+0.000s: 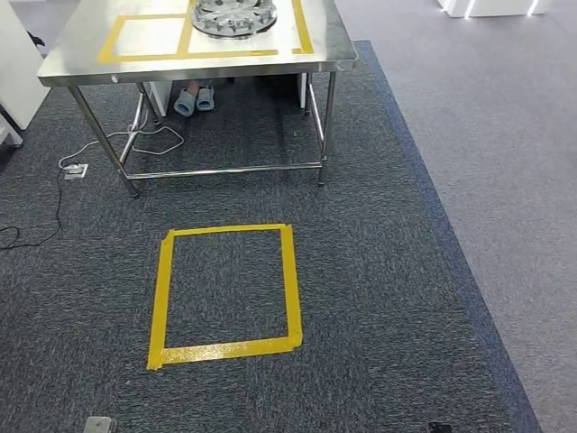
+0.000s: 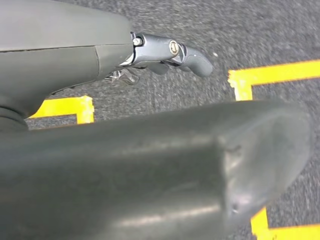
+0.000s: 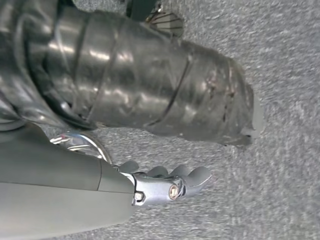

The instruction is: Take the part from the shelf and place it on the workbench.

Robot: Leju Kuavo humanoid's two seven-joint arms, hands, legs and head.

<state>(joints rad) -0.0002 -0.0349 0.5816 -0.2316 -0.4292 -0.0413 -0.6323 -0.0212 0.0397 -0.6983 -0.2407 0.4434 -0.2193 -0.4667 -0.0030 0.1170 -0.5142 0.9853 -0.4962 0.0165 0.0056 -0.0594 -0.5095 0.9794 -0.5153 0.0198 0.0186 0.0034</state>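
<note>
A round silver metal part (image 1: 231,16) lies on the steel workbench (image 1: 204,65), inside a yellow-taped rectangle at the far end of the head view. My left hand (image 2: 151,52) hangs over the dark carpet with its fingers (image 2: 188,56) stretched out and apart from the thick thumb, holding nothing. My right hand (image 3: 151,187) hangs the same way above grey carpet, its fingers (image 3: 188,177) extended and nothing in them.
A yellow tape square (image 1: 224,347) marks the carpet in front of the workbench. Under the table stand a pair of slippers (image 1: 194,97); a cable and floor socket (image 1: 75,170) lie at its left. A white cabinet (image 1: 17,63) stands far left. Lighter floor (image 1: 497,162) runs along the right.
</note>
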